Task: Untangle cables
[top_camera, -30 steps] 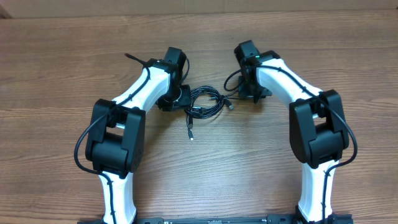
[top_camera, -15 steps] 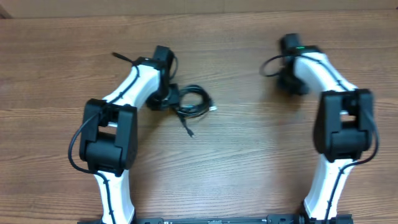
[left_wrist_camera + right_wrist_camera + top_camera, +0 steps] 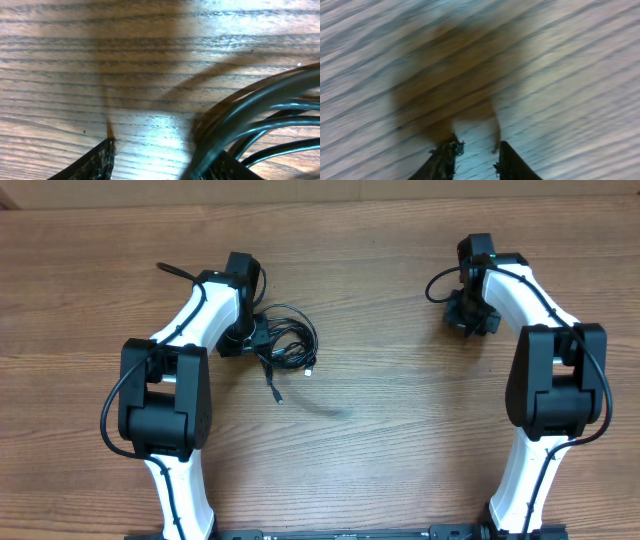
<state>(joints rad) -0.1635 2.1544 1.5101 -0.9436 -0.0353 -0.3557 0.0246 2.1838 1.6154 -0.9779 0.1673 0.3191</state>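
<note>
Left end effector beside cables (apparently one bundle)

– How is the table being lit in the overhead view?
– It is being lit brightly and evenly from above. Only short, soft shadows are being cast beside the arms, and almost everything is being rendered sharp.
– And in the left wrist view?
– A white patch of glare is being reflected off the wood at the bottom middle. A broad, soft shadow is being thrown across the upper part, and the cables are being shown out of focus.
– The right wrist view?
– It is being smeared by blur throughout. The wood grain is being drawn into streaks, and a dark brown shadow is being cast above the fingertips.
</note>
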